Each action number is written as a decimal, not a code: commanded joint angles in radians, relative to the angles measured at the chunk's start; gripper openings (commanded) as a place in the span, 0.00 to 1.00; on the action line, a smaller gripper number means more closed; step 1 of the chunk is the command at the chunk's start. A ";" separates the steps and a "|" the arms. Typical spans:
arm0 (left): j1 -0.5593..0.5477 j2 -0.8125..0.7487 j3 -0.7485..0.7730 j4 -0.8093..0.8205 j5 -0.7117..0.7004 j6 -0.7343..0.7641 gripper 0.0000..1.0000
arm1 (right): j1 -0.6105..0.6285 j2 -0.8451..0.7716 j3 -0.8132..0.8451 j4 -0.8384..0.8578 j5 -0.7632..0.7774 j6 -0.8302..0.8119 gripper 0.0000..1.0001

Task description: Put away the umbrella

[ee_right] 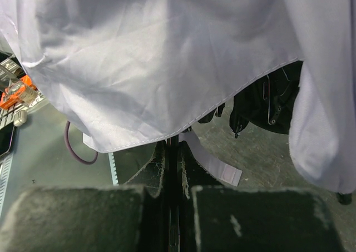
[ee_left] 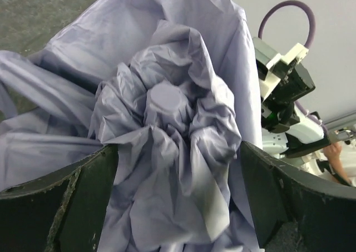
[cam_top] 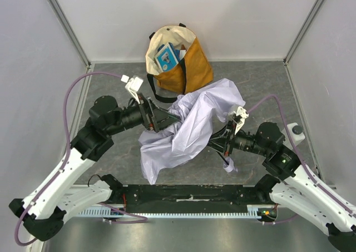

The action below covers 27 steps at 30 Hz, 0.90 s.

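1. Top external view:
   - The umbrella sits mid-table between the arms, its pale lavender-white canopy loose and billowing. It is short of the tote bag at the back wall.
   - The left gripper is at the canopy's left flank with its fingers spread.
   - The right gripper is tucked under the right side, and its fingers are hidden from here.
   - The step looks like gathering the cloth into a tighter bundle.

2. Left wrist view:
   - The fingers stand wide apart on either side of a crumpled knot of fabric, which has a round cap shape under the cloth at its centre.
   - To do this well, the left gripper should push in until that knot sits deep between the pads. It should then close on the firm core, not on loose folds that would slip out.

3. Right wrist view:
   - The fingers are pressed together, seemingly pinching the slim black shaft.
   - The strap hangs just beside them.
   - A firm hold here would give the left arm something to gather against.
   - The hemmed canopy drapes overhead, with dark ribs showing beneath it on the right.
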 commanded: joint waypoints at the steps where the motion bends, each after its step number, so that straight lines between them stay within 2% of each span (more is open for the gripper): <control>1: 0.007 0.039 0.002 0.169 0.039 -0.119 0.95 | -0.001 0.002 0.035 0.143 -0.046 -0.001 0.00; 6: 0.010 0.094 -0.036 0.273 0.037 -0.199 0.96 | -0.001 0.030 0.038 0.160 -0.055 -0.001 0.00; 10: 0.010 0.131 -0.036 0.295 0.034 -0.200 0.96 | -0.001 0.036 0.038 0.166 -0.069 0.000 0.00; 13: 0.011 0.138 -0.054 0.364 0.054 -0.210 0.83 | -0.001 0.031 0.034 0.164 -0.074 -0.003 0.00; 14: 0.013 0.137 -0.060 0.370 0.054 -0.211 0.76 | -0.002 0.030 0.034 0.164 -0.075 -0.003 0.00; 15: 0.013 0.138 -0.065 0.372 0.054 -0.211 0.68 | 0.001 0.030 0.032 0.164 -0.075 -0.001 0.00; 17: 0.013 0.138 -0.073 0.373 0.051 -0.208 0.45 | -0.002 0.033 0.033 0.164 -0.083 -0.001 0.00; 23: 0.017 0.132 -0.061 0.341 0.027 -0.188 0.02 | -0.001 0.053 0.050 0.132 -0.075 0.023 0.00; 25: 0.017 0.128 -0.047 0.307 -0.001 -0.176 0.02 | 0.001 0.068 0.075 0.086 -0.034 0.028 0.00; 26: 0.016 0.126 -0.042 0.304 -0.024 -0.171 0.02 | 0.001 0.083 0.110 0.004 0.000 0.025 0.00; 27: 0.017 0.120 -0.038 0.275 -0.044 -0.168 0.02 | 0.001 0.103 0.145 -0.067 0.047 0.014 0.12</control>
